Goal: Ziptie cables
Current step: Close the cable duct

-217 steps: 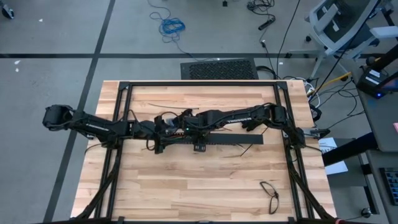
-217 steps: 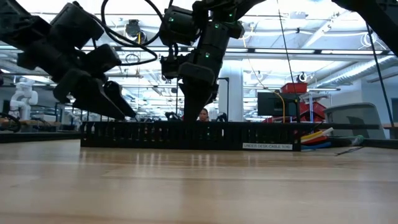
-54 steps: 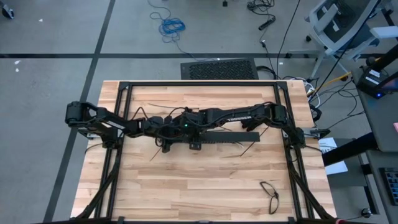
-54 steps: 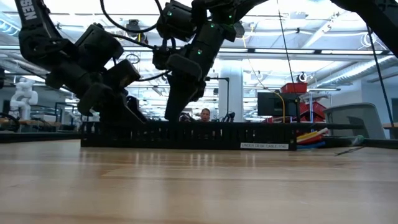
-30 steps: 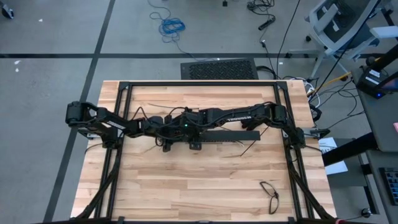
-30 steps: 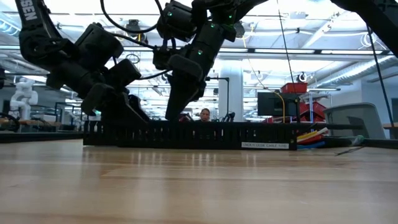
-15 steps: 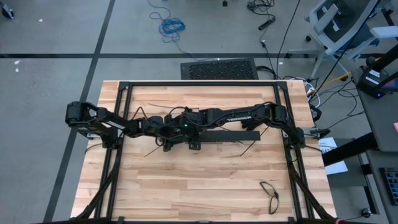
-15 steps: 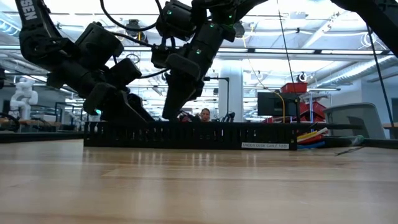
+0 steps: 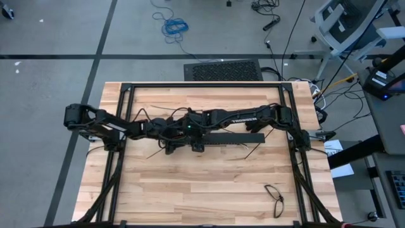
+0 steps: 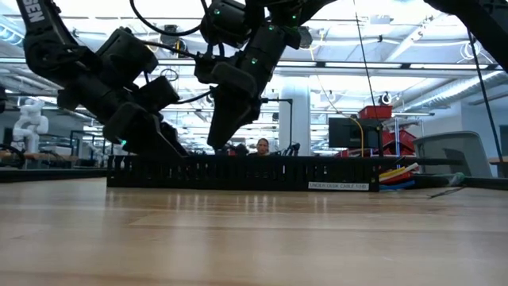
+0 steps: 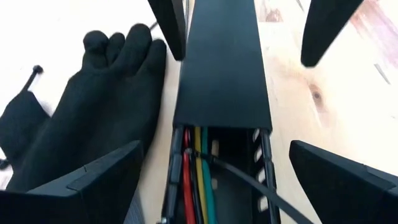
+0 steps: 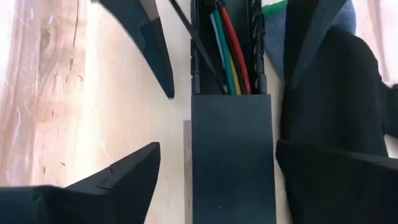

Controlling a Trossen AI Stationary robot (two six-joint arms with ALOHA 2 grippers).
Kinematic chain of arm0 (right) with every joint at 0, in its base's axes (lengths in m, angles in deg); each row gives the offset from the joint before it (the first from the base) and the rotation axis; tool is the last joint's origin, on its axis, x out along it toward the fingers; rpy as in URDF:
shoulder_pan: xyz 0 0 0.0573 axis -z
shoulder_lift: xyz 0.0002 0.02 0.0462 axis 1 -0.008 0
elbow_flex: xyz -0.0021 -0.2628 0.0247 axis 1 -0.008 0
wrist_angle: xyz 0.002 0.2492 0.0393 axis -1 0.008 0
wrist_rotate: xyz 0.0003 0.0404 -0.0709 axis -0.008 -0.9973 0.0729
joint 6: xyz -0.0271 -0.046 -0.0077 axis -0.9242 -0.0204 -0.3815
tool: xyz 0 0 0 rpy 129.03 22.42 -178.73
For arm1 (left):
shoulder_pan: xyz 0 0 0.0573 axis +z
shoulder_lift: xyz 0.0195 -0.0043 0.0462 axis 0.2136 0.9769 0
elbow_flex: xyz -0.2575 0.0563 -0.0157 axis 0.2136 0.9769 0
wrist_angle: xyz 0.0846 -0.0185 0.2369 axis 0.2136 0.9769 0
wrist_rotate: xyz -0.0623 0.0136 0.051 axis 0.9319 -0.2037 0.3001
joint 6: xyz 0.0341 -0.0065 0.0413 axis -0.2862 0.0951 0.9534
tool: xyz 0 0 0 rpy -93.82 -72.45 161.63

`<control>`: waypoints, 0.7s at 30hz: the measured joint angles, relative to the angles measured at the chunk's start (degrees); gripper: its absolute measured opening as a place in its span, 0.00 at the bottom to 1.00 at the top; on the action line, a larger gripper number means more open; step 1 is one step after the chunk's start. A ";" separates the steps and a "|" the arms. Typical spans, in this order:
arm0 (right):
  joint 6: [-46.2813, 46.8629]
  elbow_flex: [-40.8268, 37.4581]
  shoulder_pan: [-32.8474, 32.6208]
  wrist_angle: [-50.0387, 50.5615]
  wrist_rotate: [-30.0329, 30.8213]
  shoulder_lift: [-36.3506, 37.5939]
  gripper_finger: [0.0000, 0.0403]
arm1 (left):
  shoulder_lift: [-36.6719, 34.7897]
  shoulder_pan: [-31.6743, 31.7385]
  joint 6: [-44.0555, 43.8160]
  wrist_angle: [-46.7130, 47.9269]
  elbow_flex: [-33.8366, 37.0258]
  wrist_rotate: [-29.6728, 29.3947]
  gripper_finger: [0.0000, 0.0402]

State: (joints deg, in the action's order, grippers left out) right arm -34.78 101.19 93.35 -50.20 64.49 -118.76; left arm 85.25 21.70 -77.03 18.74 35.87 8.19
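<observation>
I see left tool (image 11: 205, 180) and right tool (image 12: 214, 174) both spread, straddling slotted bar (image 11: 222, 68); cables (image 12: 229, 46) inside.

A small white label (image 10: 340, 186) on the front face of the long black slotted plastic bar (image 10: 238, 171) reads approximately "UNDER DESK CABLE TRAY". White lettering (image 9: 242, 118) runs along the right arm's dark link; it reads "TROSSEN".
</observation>
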 joint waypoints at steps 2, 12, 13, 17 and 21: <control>-1.42 0.00 0.09 0.06 0.20 0.00 0.80 | -1.25 -0.05 -0.01 2.32 -0.14 0.00 1.00; -1.78 0.03 1.42 0.30 1.46 -1.78 0.81 | -3.00 -0.07 4.75 4.84 -0.15 -0.24 1.00; -1.71 0.02 1.48 0.45 1.50 -1.84 0.81 | -3.00 -0.07 4.75 4.89 -0.15 -0.24 1.00; -1.82 0.07 1.49 2.23 1.44 -2.07 0.81 | -3.00 -0.07 4.75 4.64 -0.15 -0.24 1.00; -1.67 -0.60 1.49 4.66 1.46 -2.14 0.81 | -3.00 -0.07 4.66 4.63 -0.15 -0.24 1.00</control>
State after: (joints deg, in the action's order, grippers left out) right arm -36.45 100.60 94.84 -45.54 65.95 -120.90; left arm 82.24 21.63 -72.36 23.37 35.72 7.95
